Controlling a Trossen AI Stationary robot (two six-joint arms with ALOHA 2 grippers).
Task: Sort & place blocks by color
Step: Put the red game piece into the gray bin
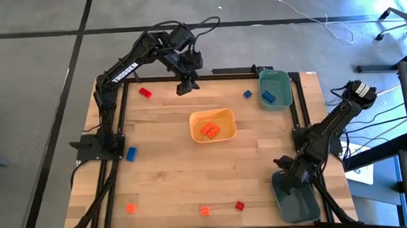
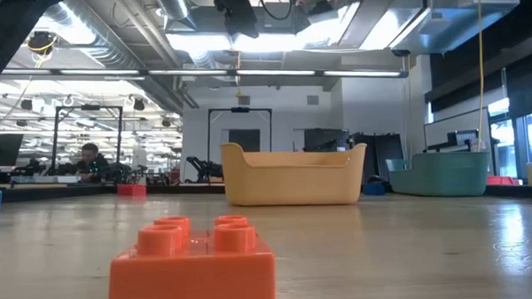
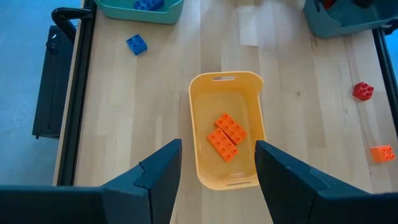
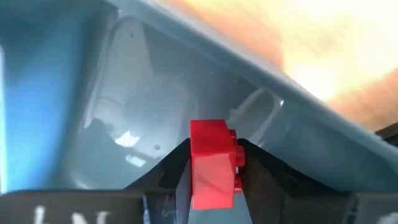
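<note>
My left gripper [image 1: 186, 85] [image 3: 217, 171] is open, raised near the table's far edge, looking down on the yellow tray [image 1: 226, 115], which holds two orange blocks [image 3: 226, 136]. My right gripper [image 1: 288, 171] [image 4: 213, 167] is over the dark teal bin [image 1: 299, 203] at the near right corner, shut on a red block [image 4: 211, 163]. Loose blocks lie flat on the table: red [image 1: 144, 92], blue [image 1: 247, 94], blue [image 1: 130, 154], orange [image 1: 130, 208], orange [image 1: 205, 211], red [image 1: 240, 205]. One blue block [image 1: 269, 95] sits in the far teal bin [image 1: 283, 75]. My right gripper pinches the red block between its two fingers, one on its studded top and one on its underside. The block is lifted clear inside the mouth of the dark teal bin, with the bin's floor [image 4: 124, 124] beyond it.
A black frame [image 1: 113, 119] runs along the table's left and right sides. Bare wood [image 1: 171, 171] lies between the tray and the near blocks. In the low view an orange block [image 2: 194, 258] fills the foreground, and a person [image 2: 91, 160] sits far back in the room.
</note>
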